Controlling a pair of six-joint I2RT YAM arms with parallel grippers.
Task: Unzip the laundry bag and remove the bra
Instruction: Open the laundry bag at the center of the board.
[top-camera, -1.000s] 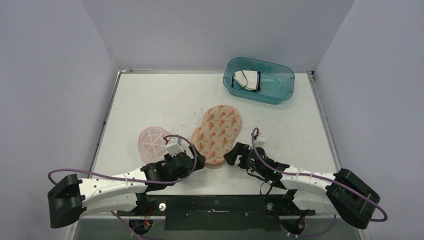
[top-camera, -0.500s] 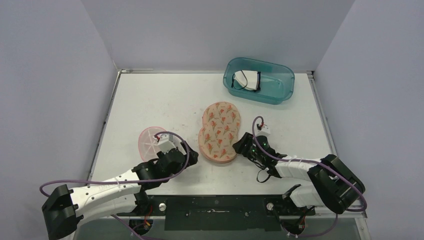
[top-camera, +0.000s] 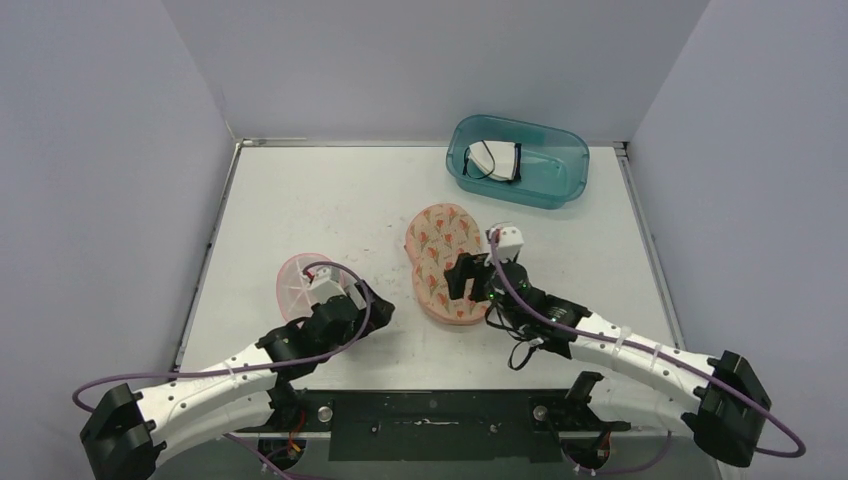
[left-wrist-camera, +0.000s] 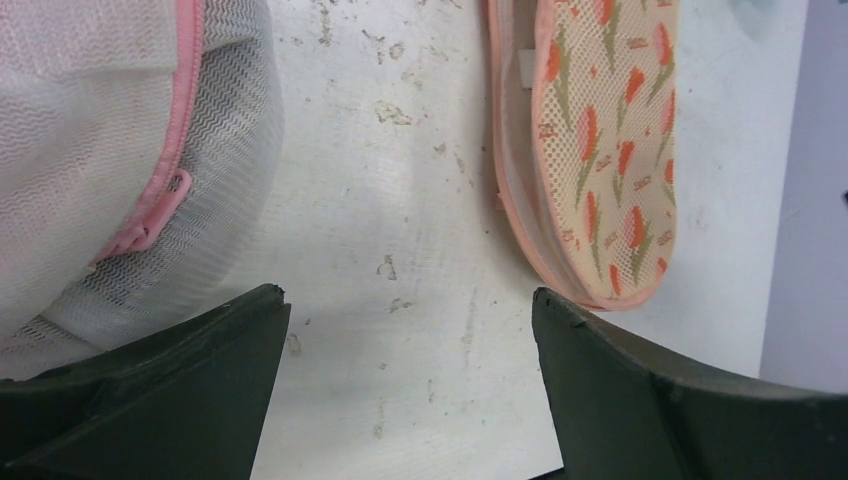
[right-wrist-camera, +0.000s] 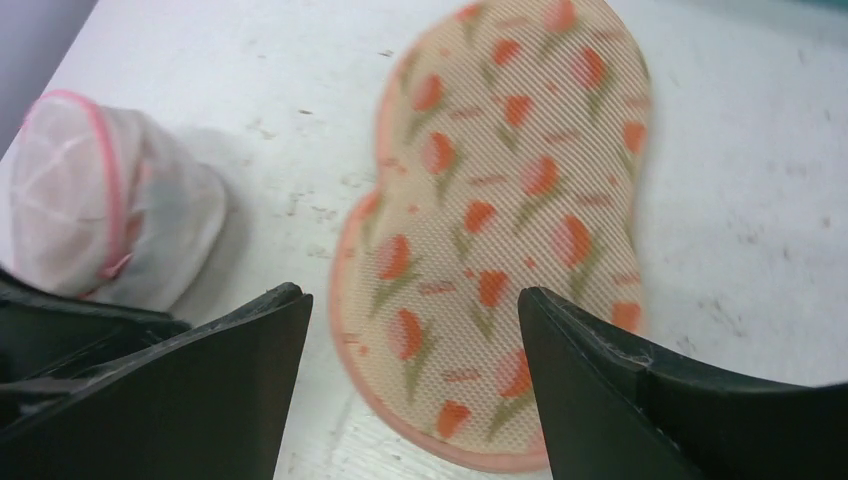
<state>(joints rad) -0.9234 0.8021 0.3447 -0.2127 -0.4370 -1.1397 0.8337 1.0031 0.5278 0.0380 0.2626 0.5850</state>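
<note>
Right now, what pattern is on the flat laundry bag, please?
The laundry bag has orange flowers on beige; clearest in right wrist view.

Teal plastic tub (top-camera: 520, 160): far right of the worktop (top-camera: 300, 200).
In tub: white cloth item (top-camera: 487, 159), black-edged.
Worktop: white, scuffed.

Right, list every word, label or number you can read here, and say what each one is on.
No text here is legible.
Tulip-print laundry bag: tiny orange marks between the flowers, perhaps lettering, too small and blurred to read.
Pink mesh bag: no text visible.
Teal bin: no text visible.
</note>
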